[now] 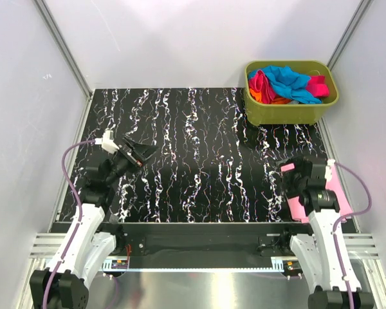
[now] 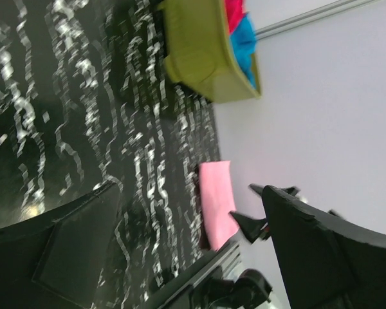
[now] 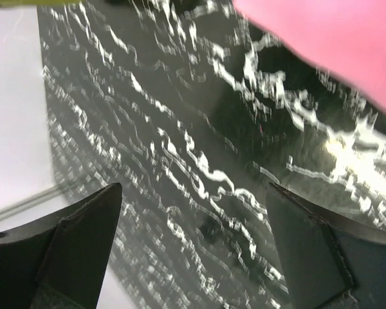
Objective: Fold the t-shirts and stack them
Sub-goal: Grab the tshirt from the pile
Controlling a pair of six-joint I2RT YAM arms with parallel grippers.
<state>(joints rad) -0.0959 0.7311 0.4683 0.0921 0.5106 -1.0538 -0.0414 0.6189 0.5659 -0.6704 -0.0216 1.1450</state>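
T-shirts (image 1: 288,85) are mostly balled up in the green tub (image 1: 289,114) at the far right corner of the table (image 1: 199,161). The blue one (image 1: 291,80) is on top, with magenta and orange bits poking out around it. One pink shirt (image 1: 340,187) lies flat at the near right edge, long side running near to far, and my right arm sits right over it. So it all comes down to which side the pile is on. It's out ahead of my right gripper (image 3: 193,187), on the same side of the table, while my left gripper (image 1: 139,153) hangs way over on the left with the width of the table between it and the tub. Right arm is clearly the nearer one, so I reckon that's the one to reach in. The tub's long side runs left to right, so coming at it from the near side looks like the widest way in. Both grippers have their jaws spread wide with nothing in them. In my right wrist view the pink shirt sits off to one side of the jaws, not between them.
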